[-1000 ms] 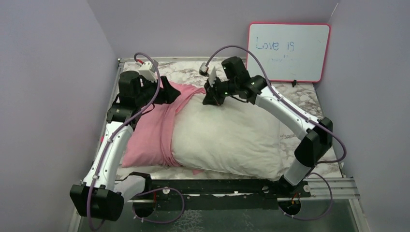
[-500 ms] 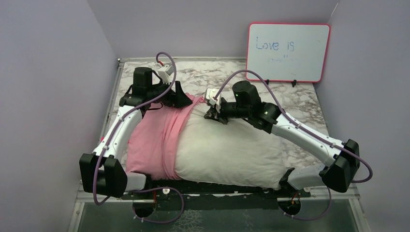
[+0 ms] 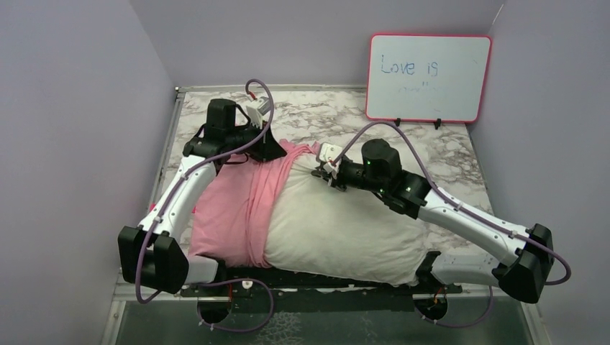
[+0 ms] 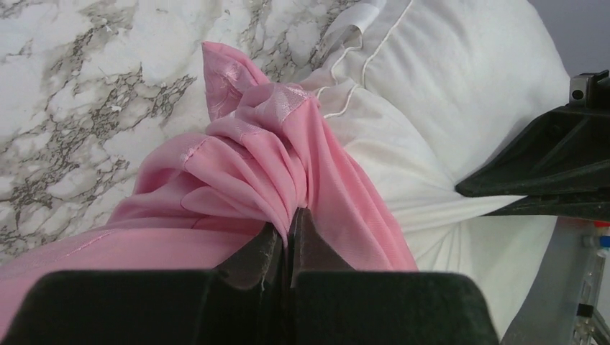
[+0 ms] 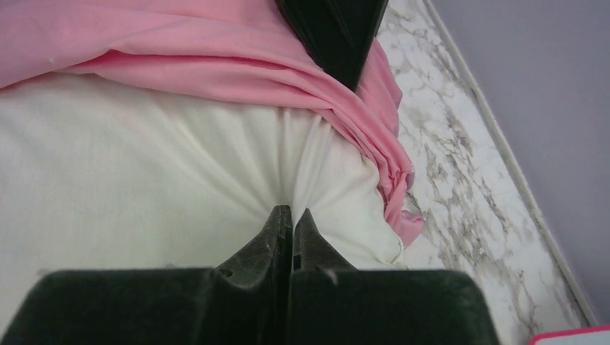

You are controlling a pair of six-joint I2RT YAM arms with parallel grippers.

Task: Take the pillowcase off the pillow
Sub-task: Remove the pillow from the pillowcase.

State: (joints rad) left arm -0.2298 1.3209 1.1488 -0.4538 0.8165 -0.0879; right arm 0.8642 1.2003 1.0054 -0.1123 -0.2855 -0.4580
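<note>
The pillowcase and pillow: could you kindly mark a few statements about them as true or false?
1. The left jaws are shut on the pillowcase. True.
2. The right jaws pinch pink fabric. False: they are shut on the white pillow.
3. The pillowcase covers the whole pillow. False: it is bunched over the left end only.
4. A whiteboard stands at the far right of the table. True.

Pale lilac walls (image 3: 72,144) enclose a grey-veined white marble desk (image 3: 460,154) — a red-framed whiteboard (image 3: 429,86) reading "Love is" stands at the back.
</note>
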